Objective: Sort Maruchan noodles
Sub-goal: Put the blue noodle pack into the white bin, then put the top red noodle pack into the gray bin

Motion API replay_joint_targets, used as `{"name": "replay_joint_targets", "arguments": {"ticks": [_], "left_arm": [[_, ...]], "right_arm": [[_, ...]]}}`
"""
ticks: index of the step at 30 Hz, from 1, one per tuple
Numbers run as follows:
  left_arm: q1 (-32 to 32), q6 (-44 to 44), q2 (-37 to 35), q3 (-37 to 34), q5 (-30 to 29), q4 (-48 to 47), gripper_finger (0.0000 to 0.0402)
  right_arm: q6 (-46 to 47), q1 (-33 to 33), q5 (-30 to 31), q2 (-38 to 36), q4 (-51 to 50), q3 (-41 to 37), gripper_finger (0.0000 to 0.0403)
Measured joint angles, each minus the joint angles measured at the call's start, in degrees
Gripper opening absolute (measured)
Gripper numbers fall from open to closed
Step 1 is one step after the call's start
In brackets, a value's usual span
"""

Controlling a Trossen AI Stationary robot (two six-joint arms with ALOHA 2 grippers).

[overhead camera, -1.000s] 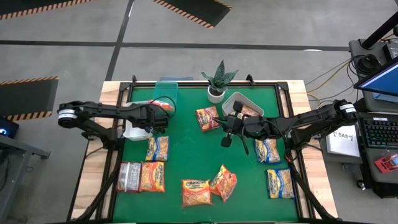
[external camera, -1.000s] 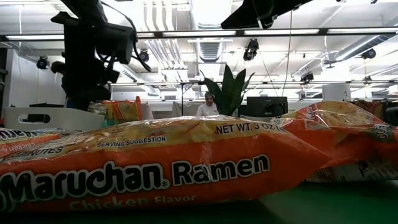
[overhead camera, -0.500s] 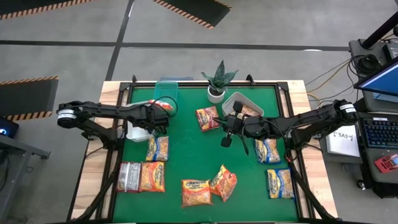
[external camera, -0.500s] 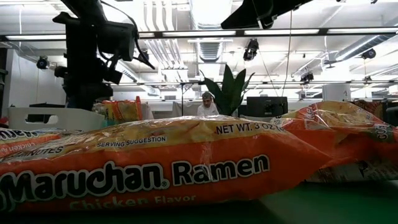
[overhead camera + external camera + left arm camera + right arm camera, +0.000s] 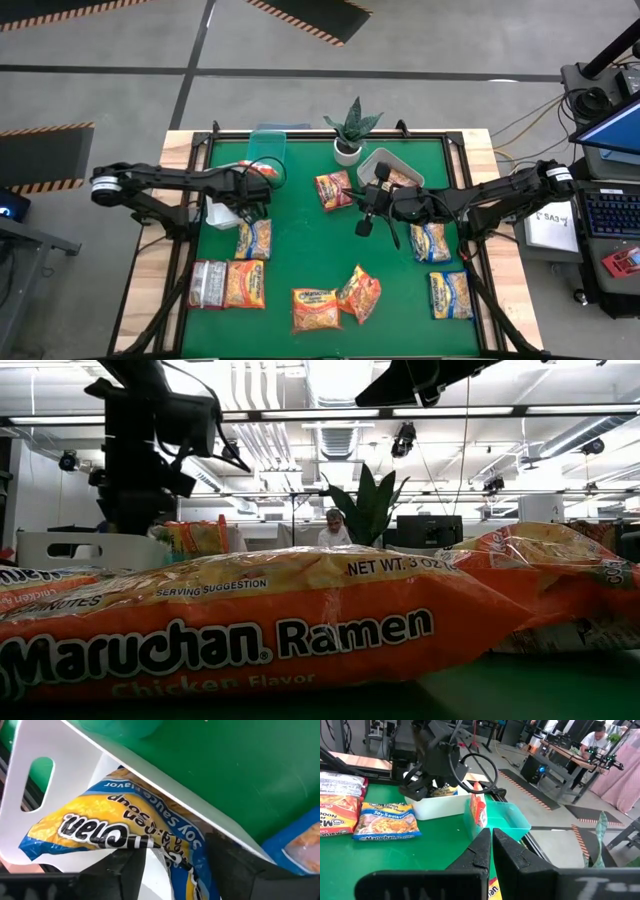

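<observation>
My left gripper [image 5: 175, 875] is open and points down into the white bin [image 5: 60, 750] at the table's left [image 5: 222, 213]. A yellow-and-blue Maruchan packet [image 5: 115, 825] lies in that bin, one end between the open fingers. My right gripper [image 5: 491, 845] is shut and empty, above the table's middle [image 5: 364, 218]. A red packet [image 5: 479, 812] stands in the clear-teal bin [image 5: 267, 150]. Several more packets lie flat on the green mat, among them a red one [image 5: 333, 190] and a yellow-and-blue one [image 5: 253, 238]. My left gripper's open fingers [image 5: 125, 870] stand on either side of the packet's near end [image 5: 172, 860], coming from above. I cannot tell whether either finger touches the packet. The packet rests in the white bin.
A potted plant [image 5: 350, 130] and a grey bin [image 5: 385, 162] holding a packet stand at the far edge. A silvery packet [image 5: 207, 283] and orange ones [image 5: 244, 283] [image 5: 315, 308] lie near the front. A large orange packet [image 5: 250, 630] fills the low view.
My left gripper has opened above the white bin and let go of the yellow-and-blue packet, which now lies in the bin. My right arm has kept still.
</observation>
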Motion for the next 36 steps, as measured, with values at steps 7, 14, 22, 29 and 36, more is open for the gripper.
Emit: {"name": "replay_joint_targets", "arguments": {"ticks": [7,14,22,29,36], "left_arm": [[0.00,2.58,-2.52,0.00,0.53,-0.11,0.0194],[0.00,3.69,-8.16,0.00,2.25,-0.25,0.0194],[-1.07,10.58,-16.61,0.00,6.79,8.42,0.0194],[-5.61,26.59,-21.00,0.00,11.16,31.73,0.0183],[-10.42,35.74,-20.99,-0.91,11.38,46.76,0.0168]], "right_arm": [[0.50,0.00,0.01,0.00,-0.02,0.00,0.0009],[0.67,0.00,0.02,0.00,-0.06,0.00,0.0009],[8.14,-1.71,-0.71,0.11,-4.11,-0.02,0.0009],[18.13,-7.74,-8.84,3.70,-5.98,-0.02,0.0009],[23.84,-12.15,-9.27,11.91,-14.61,6.09,0.0009]]}}
